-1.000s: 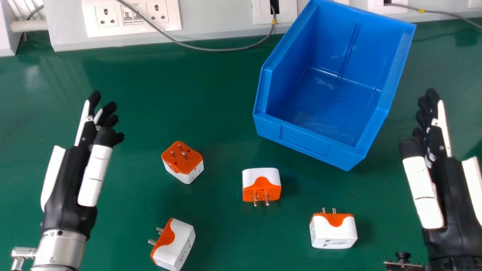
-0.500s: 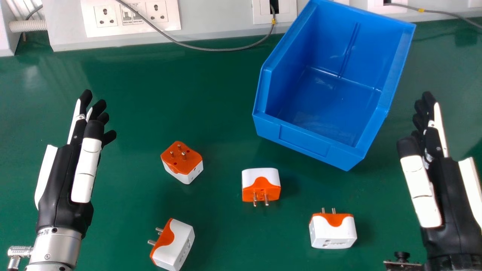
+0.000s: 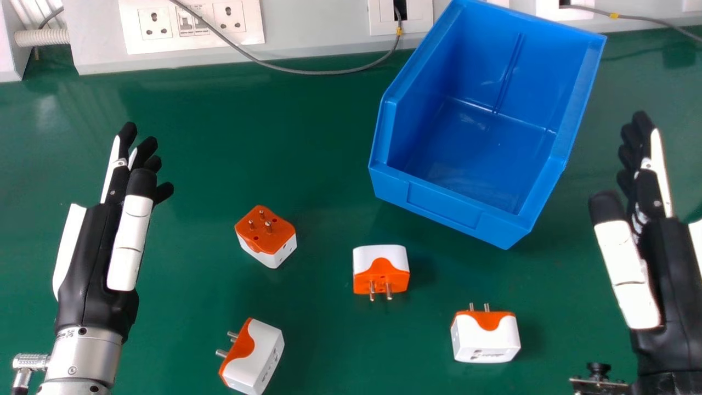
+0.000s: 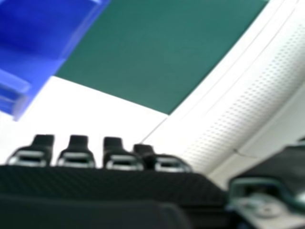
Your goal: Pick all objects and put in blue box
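Note:
In the head view my left hand (image 3: 97,247) is open at the left, apart from the adapters. My right hand (image 3: 661,258) is open at the right edge, holding nothing; the right hand view has the same hand (image 4: 119,183) along its bottom. The blue box (image 3: 493,148) stands at the upper right of the head view with a bare floor, and part of the box (image 4: 38,52) appears in the right hand view. Orange-and-white plug adapters lie apart on the table: one pins-up (image 3: 267,236), one at centre (image 3: 381,269), one lower left (image 3: 253,355), one nearer my right hand (image 3: 486,336).
Behind the green table (image 3: 307,142) runs a white panel with a socket plate (image 3: 192,24). A grey cable (image 3: 307,72) droops from it onto the table's back, left of the box. Open tabletop lies between my left hand and the box.
My left hand has shifted left and slightly up in the head view. My right hand dipped a little, then moved up and right. Adapters and box have stayed put.

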You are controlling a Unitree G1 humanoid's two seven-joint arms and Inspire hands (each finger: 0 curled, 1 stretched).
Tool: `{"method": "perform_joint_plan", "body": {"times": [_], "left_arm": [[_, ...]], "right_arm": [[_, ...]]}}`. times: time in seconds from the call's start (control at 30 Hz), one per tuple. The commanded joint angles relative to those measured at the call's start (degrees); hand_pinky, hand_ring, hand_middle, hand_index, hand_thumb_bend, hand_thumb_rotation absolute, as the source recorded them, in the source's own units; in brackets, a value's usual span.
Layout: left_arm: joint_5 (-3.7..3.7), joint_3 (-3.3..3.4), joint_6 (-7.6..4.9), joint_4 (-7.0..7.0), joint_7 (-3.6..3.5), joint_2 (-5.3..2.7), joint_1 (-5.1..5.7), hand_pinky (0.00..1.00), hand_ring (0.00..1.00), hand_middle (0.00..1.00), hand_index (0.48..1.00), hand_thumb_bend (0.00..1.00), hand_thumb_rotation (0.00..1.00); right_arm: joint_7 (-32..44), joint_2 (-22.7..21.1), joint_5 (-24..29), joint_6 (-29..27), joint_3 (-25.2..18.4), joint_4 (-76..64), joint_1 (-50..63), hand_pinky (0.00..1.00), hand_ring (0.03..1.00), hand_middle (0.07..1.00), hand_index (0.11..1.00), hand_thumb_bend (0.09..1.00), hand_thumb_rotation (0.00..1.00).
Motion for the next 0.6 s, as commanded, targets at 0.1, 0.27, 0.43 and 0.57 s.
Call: {"method": "perform_joint_plan", "body": {"times": [0.1,0.27,0.43,0.57], "left_arm": [[0.84,0.07,-0.82,-1.35,0.21,0.09,0.65,0.9,0.96,0.97,1.0,0.76,1.0],[1.0,0.09,-1.1,-0.78,0.04,0.34,0.57,0.9,0.96,0.97,1.0,0.76,1.0],[0.9,0.08,-1.1,-0.7,-0.28,0.52,0.55,0.89,0.96,0.97,1.0,0.77,1.0],[0.69,0.19,-1.13,-0.62,-0.67,0.64,0.49,0.89,0.96,0.97,1.0,0.77,1.0]], "right_arm": [[-0.3,-0.8,-1.1,-4.9,-0.3,-2.9,1.2,0.97,1.0,1.0,1.0,0.439,1.0],[-0.3,-1.0,-3.7,-8.1,0.3,-3.5,3.0,0.96,1.0,1.0,0.998,0.437,1.0],[-0.8,-1.7,-8.1,-10.9,0.3,-4.7,4.4,0.93,0.995,0.998,0.992,0.424,1.0],[-1.4,-2.1,-10.6,-13.7,0.8,-4.6,4.5,0.9,0.979,0.989,0.985,0.413,1.0]]}}
